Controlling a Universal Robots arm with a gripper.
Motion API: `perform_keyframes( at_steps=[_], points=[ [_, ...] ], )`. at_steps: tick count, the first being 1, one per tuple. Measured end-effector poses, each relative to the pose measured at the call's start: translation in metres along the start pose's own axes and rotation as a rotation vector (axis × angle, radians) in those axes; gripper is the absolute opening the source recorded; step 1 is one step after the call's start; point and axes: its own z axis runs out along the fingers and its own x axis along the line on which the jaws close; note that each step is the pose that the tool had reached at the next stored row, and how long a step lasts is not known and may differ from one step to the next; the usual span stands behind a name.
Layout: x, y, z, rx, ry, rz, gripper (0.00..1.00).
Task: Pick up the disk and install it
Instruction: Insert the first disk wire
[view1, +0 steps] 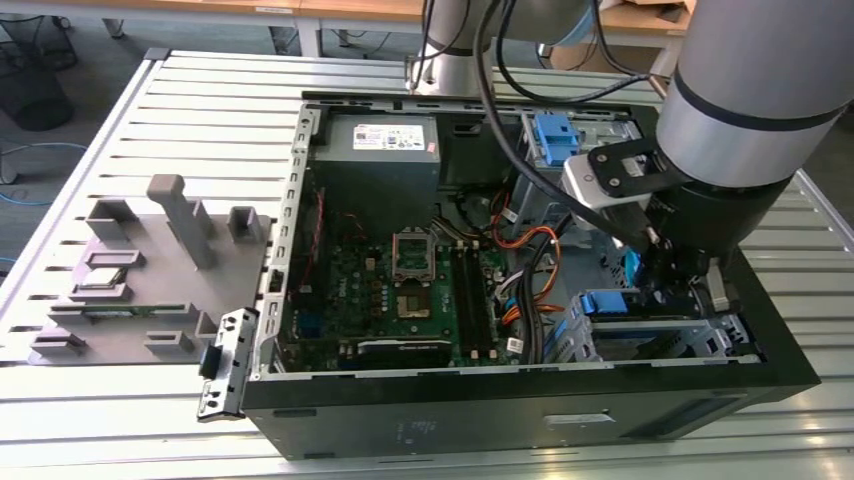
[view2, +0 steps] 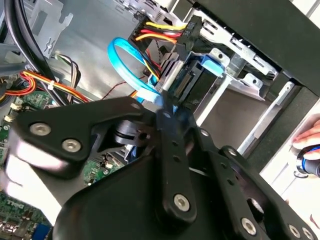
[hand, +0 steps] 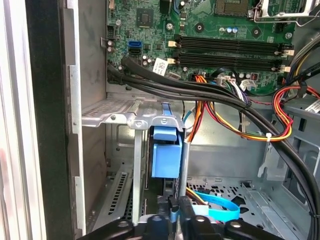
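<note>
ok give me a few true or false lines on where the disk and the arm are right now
1. The disk sits in the metal drive cage inside the computer case. True.
2. The gripper is over the grey tray. False: the grey tray lies outside the computer case, and the gripper is at the drive cage.
3. The computer case is closed. False: it is open, with the motherboard showing.
4. A blue flat cable lies near the disk. True.

The disk (hand: 165, 152) shows bright blue; motherboard (view1: 400, 285) green; cables (hand: 222, 126) orange, yellow, red; case (view1: 507, 410) black; slatted tabletop (view1: 214, 110) pale grey.
</note>
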Motion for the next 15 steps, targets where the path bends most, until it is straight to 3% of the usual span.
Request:
perform_keyframes(
  at_steps=[1, 2, 6, 15],
  points=[
    [0.0, 0.0, -0.0001, -0.0001, 0.0003, 0.0, 0.23],
    [0.0001, -0.0001, -0.0004, -0.0002, 0.0007, 0.0, 0.3],
    [0.0, -0.0007, -0.0032, -0.0003, 0.0012, 0.0, 0.3],
    [-0.0003, -0.0063, -0.0248, -0.0003, 0.0011, 0.0, 0.3]
  ],
)
